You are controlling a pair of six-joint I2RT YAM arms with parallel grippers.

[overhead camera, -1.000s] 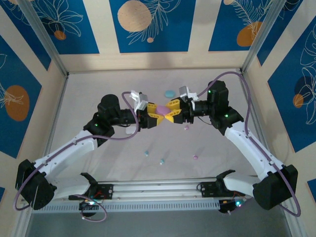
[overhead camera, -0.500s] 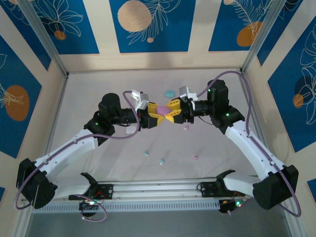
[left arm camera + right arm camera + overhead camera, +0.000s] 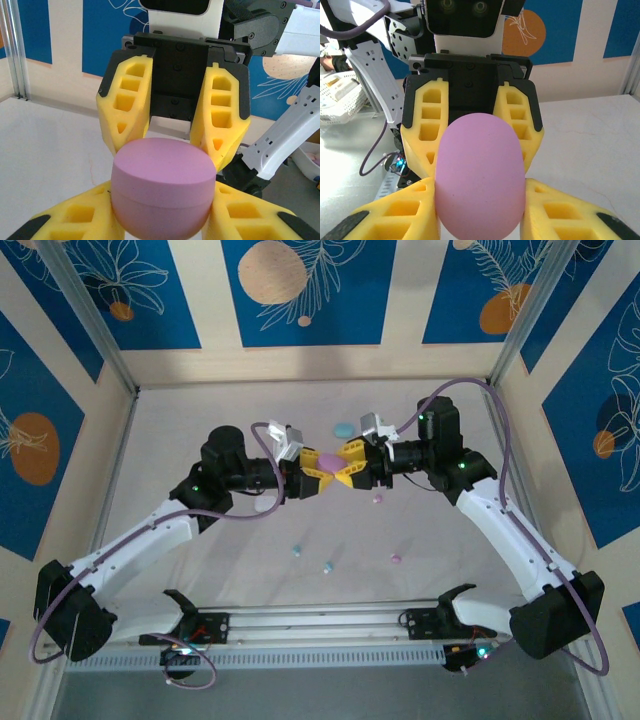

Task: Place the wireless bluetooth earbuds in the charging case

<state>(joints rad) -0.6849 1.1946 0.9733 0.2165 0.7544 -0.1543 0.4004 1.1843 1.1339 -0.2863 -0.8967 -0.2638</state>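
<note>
- Top view: the left gripper (image 3: 312,472) and right gripper (image 3: 348,466) meet nose to nose over the middle of the table (image 3: 180,430). Both are clamped on one pink case (image 3: 329,460), held up off the surface between them.
- Each pair of jaws stands only narrowly apart, closed on the case from opposite ends.
- A blue case (image 3: 343,428) lies on the table just beyond the pair; its inside cannot be seen.
- Earbuds (image 3: 296,551) lie loose on the table, in no case. Two light blue and one pink lie toward the near edge, well apart from the grippers. One more pink speck lies just below the right gripper.
- Left wrist view: the pink case sits between this gripper's yellow fingers (image 3: 100,200), which press its sides. The right gripper's fingers flank its far side. A seam runs round the case and the lid is down, so its contents cannot be told.
- Right wrist view: the case shows a smooth rounded face. The right gripper's fingers pinch it, and the left gripper's fingers touch it from behind.
</note>
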